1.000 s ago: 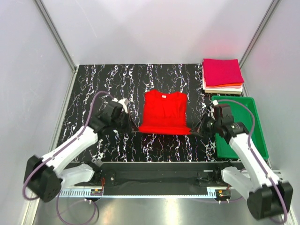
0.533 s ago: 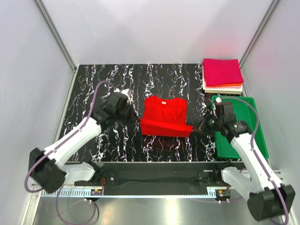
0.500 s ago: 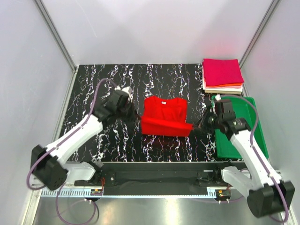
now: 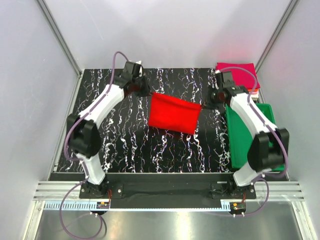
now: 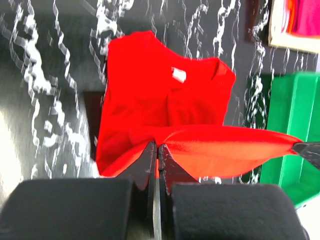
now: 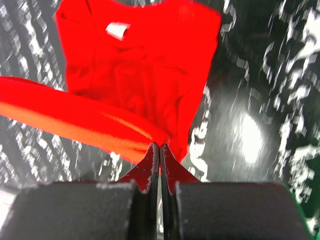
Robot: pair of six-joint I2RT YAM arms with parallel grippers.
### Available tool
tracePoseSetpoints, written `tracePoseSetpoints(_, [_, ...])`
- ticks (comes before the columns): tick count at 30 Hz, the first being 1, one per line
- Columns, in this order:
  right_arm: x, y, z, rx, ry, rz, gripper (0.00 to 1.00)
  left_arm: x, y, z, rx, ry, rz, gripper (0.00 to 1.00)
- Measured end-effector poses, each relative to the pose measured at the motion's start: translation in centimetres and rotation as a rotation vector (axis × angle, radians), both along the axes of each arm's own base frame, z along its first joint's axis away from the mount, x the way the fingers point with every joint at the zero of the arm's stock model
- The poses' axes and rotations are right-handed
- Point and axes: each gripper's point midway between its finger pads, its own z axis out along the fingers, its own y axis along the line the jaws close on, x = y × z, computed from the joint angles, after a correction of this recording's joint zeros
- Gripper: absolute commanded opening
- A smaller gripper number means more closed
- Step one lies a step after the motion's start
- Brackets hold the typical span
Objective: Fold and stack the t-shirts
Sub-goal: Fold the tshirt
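Note:
The bright red t-shirt [image 4: 172,113] hangs stretched between my two grippers over the middle of the black marbled table. My left gripper [image 4: 148,93] is shut on its left corner, and my right gripper [image 4: 204,104] is shut on its right corner. In the left wrist view the gripper [image 5: 158,148] pinches the lifted hem, with the red shirt [image 5: 165,95] lying below, collar label up. In the right wrist view the gripper [image 6: 159,146] pinches the hem over the same shirt [image 6: 135,75]. A stack of folded shirts, magenta on top [image 4: 241,76], sits at the far right corner.
A green plastic tray [image 4: 255,135] stands at the right edge of the table, under my right arm; it also shows in the left wrist view [image 5: 290,125]. The stack's white and orange edges [image 5: 290,25] show in the left wrist view. Grey walls enclose the table [image 4: 115,140].

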Motion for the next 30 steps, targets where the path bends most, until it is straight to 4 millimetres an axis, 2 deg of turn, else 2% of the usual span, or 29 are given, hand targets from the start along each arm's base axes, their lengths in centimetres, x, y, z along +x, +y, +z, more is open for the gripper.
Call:
tracePoseSetpoints(4, [3.8,-0.3,-2.3,-0.042,0.033,-0.013,0.0,4.3,-1.1,-2.2,-0.002,0.013,-0.037,0.0])
tracePoseSetpoints(8, [6.4,-1.3,-6.1,-0.078,0.101,-0.047,0.0,8.1,-2.8,-5.3,-0.003,0.02,-0.091,0.01])
tracePoseSetpoints(9, [6.7,-1.6,-7.1,-0.086,0.12,-0.055,0.0,8.9,-3.3,-6.2,-0.006,0.021,-0.106,0.05])
tracePoseSetpoints(10, [7.1,-2.0,-8.1,-0.098,0.141,-0.065,0.02,9.6,-3.7,-7.2,-0.008,0.027,-0.121,0.11])
tracePoseSetpoints(11, [7.3,-2.2,-8.9,-0.105,0.154,-0.072,0.07,10.1,-4.0,-8.0,-0.007,0.027,-0.133,0.22])
tracePoseSetpoints(12, [7.6,-2.5,-9.7,-0.116,0.169,-0.079,0.17,10.8,-4.4,-8.9,-0.004,0.024,-0.146,0.24])
tracePoseSetpoints(14, [8.3,-3.1,-11.3,-0.142,0.186,-0.09,0.26,11.9,-4.5,-10.5,0.005,0.025,-0.149,0.3])
tracePoseSetpoints(15, [8.6,-3.4,-11.8,-0.157,0.192,-0.093,0.29,12.2,-4.4,-11.1,0.009,0.028,-0.144,0.31])
tracePoseSetpoints(18, [10.0,-3.9,-12.7,-0.178,0.182,-0.093,0.32,12.9,-3.3,-12.1,0.025,0.038,-0.116,0.31])
tracePoseSetpoints(22, [10.6,-4.0,-12.2,-0.18,0.16,-0.096,0.35,13.5,-1.6,-12.0,0.044,0.012,-0.087,0.31])
tracePoseSetpoints(26, [10.6,-3.5,-11.2,-0.153,0.145,-0.083,0.33,11.3,-0.7,-12.0,0.044,0.036,-0.094,0.31])
tracePoseSetpoints(30, [10.1,-2.8,-9.6,-0.112,0.131,-0.067,0.37,8.8,-2.5,-11.0,0.033,0.024,-0.161,0.32])
